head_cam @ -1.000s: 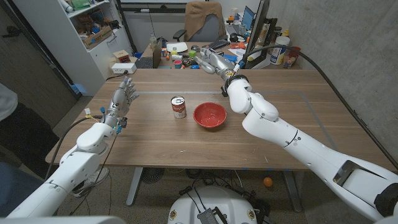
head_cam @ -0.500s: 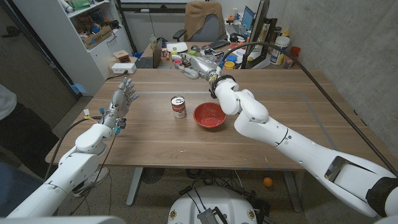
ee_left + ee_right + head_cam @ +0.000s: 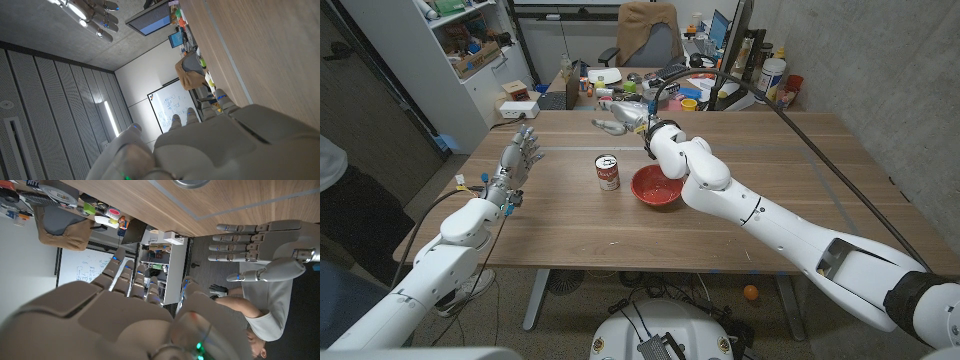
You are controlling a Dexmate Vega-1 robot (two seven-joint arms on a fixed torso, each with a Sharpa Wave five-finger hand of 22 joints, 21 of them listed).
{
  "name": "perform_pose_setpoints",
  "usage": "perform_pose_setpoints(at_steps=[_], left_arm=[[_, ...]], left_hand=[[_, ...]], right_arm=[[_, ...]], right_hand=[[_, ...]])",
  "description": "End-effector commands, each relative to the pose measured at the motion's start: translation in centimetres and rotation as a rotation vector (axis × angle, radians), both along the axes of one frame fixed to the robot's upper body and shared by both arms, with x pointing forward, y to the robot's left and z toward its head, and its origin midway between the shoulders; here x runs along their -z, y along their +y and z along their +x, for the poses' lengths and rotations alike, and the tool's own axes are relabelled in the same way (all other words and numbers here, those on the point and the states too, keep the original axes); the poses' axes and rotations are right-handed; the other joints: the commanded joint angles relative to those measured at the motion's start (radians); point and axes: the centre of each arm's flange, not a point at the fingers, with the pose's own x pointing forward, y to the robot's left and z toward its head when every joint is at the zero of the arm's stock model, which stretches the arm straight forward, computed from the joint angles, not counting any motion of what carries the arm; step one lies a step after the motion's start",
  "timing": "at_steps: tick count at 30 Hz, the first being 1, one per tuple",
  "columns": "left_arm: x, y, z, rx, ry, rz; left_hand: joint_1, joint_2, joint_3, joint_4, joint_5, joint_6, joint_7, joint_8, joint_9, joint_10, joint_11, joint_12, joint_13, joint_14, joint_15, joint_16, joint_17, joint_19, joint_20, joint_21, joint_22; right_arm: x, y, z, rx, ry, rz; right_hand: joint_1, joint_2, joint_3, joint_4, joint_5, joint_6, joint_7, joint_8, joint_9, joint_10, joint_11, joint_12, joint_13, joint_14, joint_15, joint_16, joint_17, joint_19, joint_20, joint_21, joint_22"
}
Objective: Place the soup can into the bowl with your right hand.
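The soup can (image 3: 607, 172), red and white with a grey lid, stands upright near the table's middle. Just to its right sits the red bowl (image 3: 657, 186), with nothing in it. My right hand (image 3: 623, 118) hovers past the can toward the far edge, fingers stretched out to the left and holding nothing. It is well apart from the can. The left wrist view catches it with fingers apart (image 3: 92, 15). My left hand (image 3: 515, 160) is held level at the table's left, fingers spread and holding nothing; it shows the same way in the right wrist view (image 3: 260, 245).
Cups, bottles and small items (image 3: 620, 90) crowd the desk behind the table's far edge. A brown chair (image 3: 648, 30) and a shelf (image 3: 470, 50) stand further back. A person (image 3: 340, 200) is at the left edge. A black cable (image 3: 720, 75) arcs over my right arm.
My right arm has swung left along the table's far side, carrying the hand from behind the bowl's right to behind the can. The left hand, can and bowl have stayed put.
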Motion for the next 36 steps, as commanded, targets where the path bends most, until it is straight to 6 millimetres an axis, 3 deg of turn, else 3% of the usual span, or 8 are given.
perform_pose_setpoints(at_steps=[1,14,21,25,36], left_arm=[[0.2,0.2,-0.1,-0.004,0.008,0.001],[0.2,0.2,-0.1,-0.004,0.007,-0.001],[0.2,0.2,0.0,-0.004,0.006,-0.002],[0.2,0.2,0.1,-0.002,0.007,-0.001],[0.2,0.1,0.4,0.007,0.016,0.004]], left_hand=[[-0.005,0.029,-0.004,0.002,0.007,-0.25,0.004,0.004,0.005,-0.183,0.006,0.004,0.004,-0.173,0.005,0.006,0.004,-0.124,0.004,0.0,0.001],[-0.005,0.028,-0.009,0.002,0.008,-0.25,0.004,0.003,0.005,-0.184,0.006,0.005,0.004,-0.173,0.005,0.007,0.004,-0.124,0.004,-0.001,0.002],[-0.005,0.028,-0.011,0.002,0.008,-0.251,0.005,0.003,0.005,-0.185,0.007,0.005,0.004,-0.174,0.005,0.007,0.004,-0.124,0.003,-0.001,0.002],[-0.005,0.028,-0.013,0.002,0.008,-0.251,0.005,0.003,0.005,-0.186,0.008,0.005,0.004,-0.175,0.005,0.007,0.004,-0.125,0.003,-0.001,0.002],[-0.005,0.028,-0.017,0.002,0.009,-0.249,0.005,0.003,0.005,-0.186,0.008,0.005,0.004,-0.176,0.005,0.007,0.004,-0.125,0.003,-0.001,0.002]], right_arm=[[1.1,2.3,1.4,0.043,0.019,-0.132],[2.9,4.3,1.6,0.074,0.012,-0.273],[3.1,4.9,1.8,0.092,0.011,-0.319],[3.3,5.2,2.1,0.115,0.023,-0.363],[4.4,5.4,3.1,0.166,0.064,-0.44]], right_hand=[[0.019,-0.006,-0.001,-0.015,0.005,-0.011,-0.023,-0.006,0.004,-0.009,-0.016,-0.006,0.003,0.0,-0.009,-0.002,0.001,0.012,0.002,0.001,0.002],[0.041,-0.025,-0.009,-0.045,0.002,-0.074,-0.041,-0.019,0.005,-0.044,-0.042,-0.017,0.004,-0.014,-0.026,-0.007,0.002,0.018,0.009,-0.008,0.0],[0.065,-0.027,-0.007,-0.067,0.002,-0.099,-0.071,-0.017,0.006,-0.059,-0.064,-0.018,0.005,-0.02,-0.033,-0.008,0.001,0.036,0.008,-0.009,-0.001],[0.081,-0.028,-0.008,-0.082,0.001,-0.134,-0.107,-0.021,0.007,-0.084,-0.077,-0.024,0.005,-0.032,-0.035,-0.01,0.002,0.045,0.004,-0.012,-0.001],[0.109,-0.031,-0.012,-0.106,-0.004,-0.177,-0.13,-0.017,0.008,-0.127,-0.101,-0.026,0.006,-0.042,-0.044,-0.008,0.002,0.092,0.008,-0.007,-0.002]])
